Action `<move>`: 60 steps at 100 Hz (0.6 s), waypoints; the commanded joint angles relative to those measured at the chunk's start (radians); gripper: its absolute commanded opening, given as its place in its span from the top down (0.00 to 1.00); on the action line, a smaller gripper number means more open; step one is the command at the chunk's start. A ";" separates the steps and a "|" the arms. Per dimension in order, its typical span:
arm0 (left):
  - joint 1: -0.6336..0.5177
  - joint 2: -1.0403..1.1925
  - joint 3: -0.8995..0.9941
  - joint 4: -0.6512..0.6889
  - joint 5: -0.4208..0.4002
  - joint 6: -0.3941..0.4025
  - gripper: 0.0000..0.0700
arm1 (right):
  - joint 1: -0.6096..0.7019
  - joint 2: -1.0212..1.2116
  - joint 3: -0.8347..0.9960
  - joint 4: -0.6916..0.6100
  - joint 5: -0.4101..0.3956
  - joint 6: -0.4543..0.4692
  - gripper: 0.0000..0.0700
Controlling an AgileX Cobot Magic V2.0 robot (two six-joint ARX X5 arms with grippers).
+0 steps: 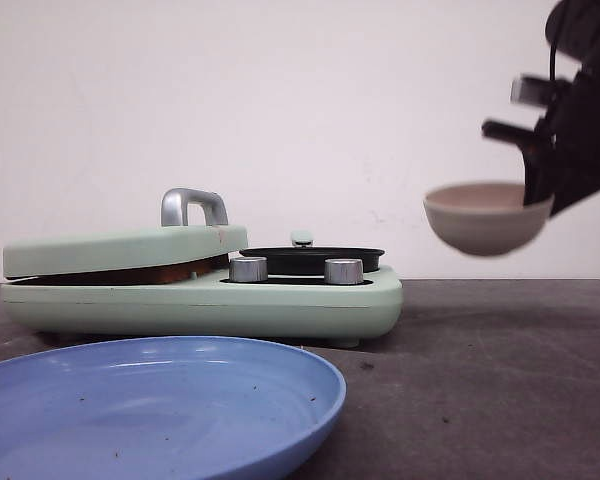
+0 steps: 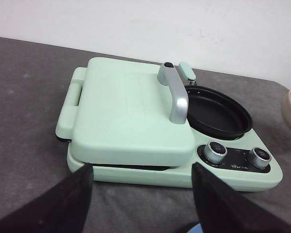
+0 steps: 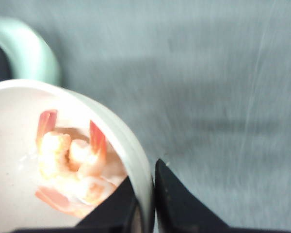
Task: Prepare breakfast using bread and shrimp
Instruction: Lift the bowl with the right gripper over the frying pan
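My front view is evenly lit and soft, with the white wall bright and the dark table (image 1: 480, 380) dim. My right arm and the bowl (image 1: 488, 217) it carries smear with motion blur. The near blue plate (image 1: 160, 405) shows a pale sheen. My left wrist view is sharp and bright. My right wrist view is streaked in the background, the shrimp (image 3: 70, 162) washed out and overexposed.

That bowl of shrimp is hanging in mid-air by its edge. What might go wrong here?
The right claw pinches only the rim of the pale round bowl, so it might tip or slip, and the pink shrimp would spill onto the dark table. The bowl looks blurred, which suggests movement. It hangs well off to the side of the small black round pan, so a spill here would probably miss it.
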 commanded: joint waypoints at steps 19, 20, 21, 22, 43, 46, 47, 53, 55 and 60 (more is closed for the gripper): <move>-0.003 0.003 0.010 0.009 0.000 0.006 0.52 | 0.104 -0.038 0.019 0.172 0.010 0.058 1.00; -0.003 0.003 0.010 0.009 0.000 0.006 0.52 | 0.106 -0.038 0.019 0.174 0.012 0.060 1.00; -0.003 0.003 0.010 0.009 0.000 0.006 0.52 | 0.111 -0.038 0.019 0.179 0.015 0.063 1.00; -0.003 0.003 0.010 0.009 0.001 0.006 0.52 | 0.115 -0.037 0.019 0.183 0.019 0.067 1.00; -0.003 0.003 0.010 0.008 0.002 0.006 0.52 | 0.213 -0.014 0.019 0.351 0.110 0.088 1.00; -0.003 0.003 0.010 0.008 0.002 0.006 0.52 | 0.225 -0.010 0.019 0.372 0.126 0.085 1.00; -0.003 0.003 0.010 0.008 0.002 0.006 0.52 | 0.228 -0.008 0.019 0.380 0.130 0.083 1.00; -0.003 0.003 0.010 0.008 0.002 0.006 0.52 | 0.249 0.011 0.019 0.430 0.149 0.061 1.00; -0.003 0.003 0.010 0.008 0.002 0.006 0.52 | 0.256 0.017 0.019 0.450 0.156 0.052 1.00; -0.003 0.003 0.010 0.008 0.002 0.006 0.52 | 0.271 0.030 0.019 0.489 0.175 0.024 1.00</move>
